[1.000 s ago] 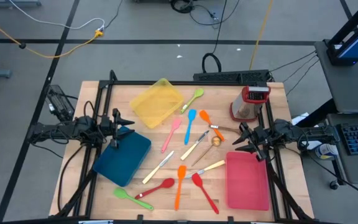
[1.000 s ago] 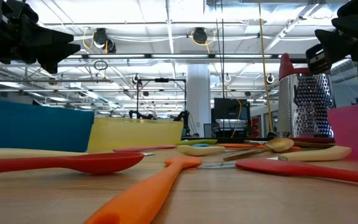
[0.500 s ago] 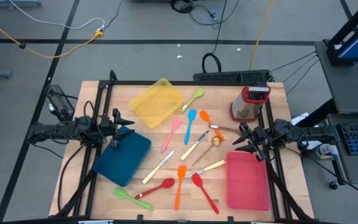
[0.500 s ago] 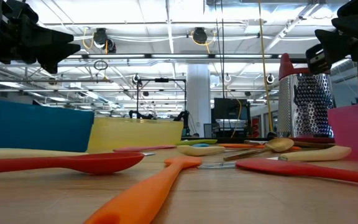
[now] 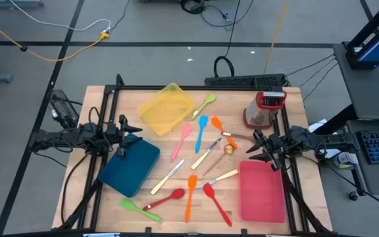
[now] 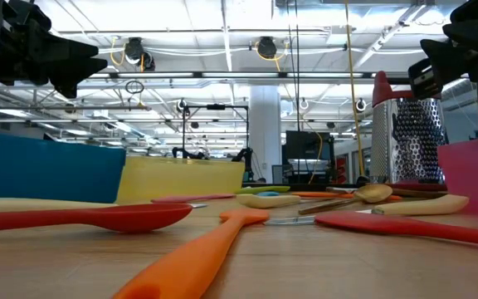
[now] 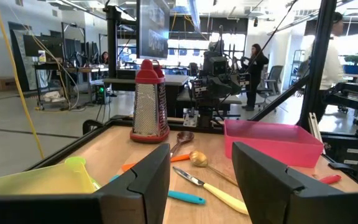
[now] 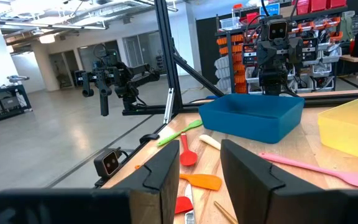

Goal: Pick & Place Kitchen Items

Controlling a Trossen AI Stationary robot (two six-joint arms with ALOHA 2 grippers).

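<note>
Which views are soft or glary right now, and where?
Low view: the near orange spatula is blurred, and the ceiling lights glare. Left wrist view: the left gripper's fingers are out of focus, while the box grater stays sharp. High view: evenly lit.

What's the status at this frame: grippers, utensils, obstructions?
Left gripper open, empty, above blue tray. Right gripper open, empty, beside pink tray. Utensils scattered mid-table, untouched. Nothing blocking.

Utensils (image 5: 202,155) crowd the table's (image 5: 97,99) middle between trays (image 5: 166,108).
</note>
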